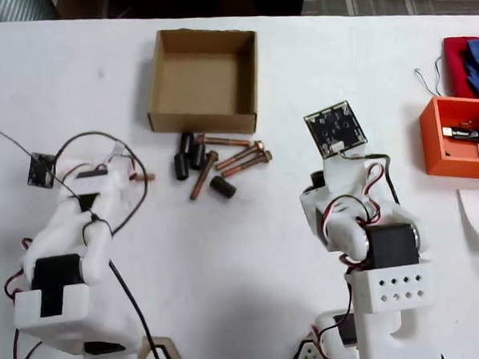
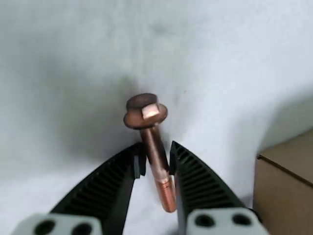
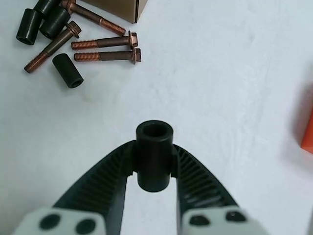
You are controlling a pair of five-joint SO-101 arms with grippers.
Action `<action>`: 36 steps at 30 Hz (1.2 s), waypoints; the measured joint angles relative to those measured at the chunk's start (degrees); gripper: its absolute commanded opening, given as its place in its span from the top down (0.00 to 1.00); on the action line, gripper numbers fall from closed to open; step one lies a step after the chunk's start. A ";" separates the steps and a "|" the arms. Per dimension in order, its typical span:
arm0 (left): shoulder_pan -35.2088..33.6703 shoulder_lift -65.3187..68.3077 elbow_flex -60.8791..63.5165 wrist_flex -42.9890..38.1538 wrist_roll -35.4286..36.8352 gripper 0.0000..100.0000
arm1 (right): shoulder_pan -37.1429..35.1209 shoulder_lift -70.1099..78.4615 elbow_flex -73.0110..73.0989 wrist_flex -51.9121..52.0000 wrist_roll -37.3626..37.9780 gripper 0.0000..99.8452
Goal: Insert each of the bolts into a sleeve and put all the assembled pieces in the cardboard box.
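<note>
My left gripper (image 2: 156, 164) is shut on the shank of a copper bolt (image 2: 150, 132), whose hex head points away from the wrist. In the high view this bolt (image 1: 141, 176) sticks out of the left arm (image 1: 73, 228) over the table, left of the pile. A black sleeve (image 3: 154, 155) stands upright with its bore open on top, and my right gripper (image 3: 154, 169) is shut on it. Several loose bolts (image 1: 238, 157) and sleeves (image 1: 190, 156) lie just in front of the open cardboard box (image 1: 159, 81).
An orange bin (image 1: 439, 149) holding a small black stick stands at the right, with red and blue cloth (image 1: 466, 59) behind it. The right arm (image 1: 363, 229) sits right of the pile. Bare white table lies between the arms.
</note>
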 measured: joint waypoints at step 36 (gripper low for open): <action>7.30 -13.80 -3.16 32.09 -84.13 0.97 | 0.09 17.49 -3.52 -27.43 -6.51 0.98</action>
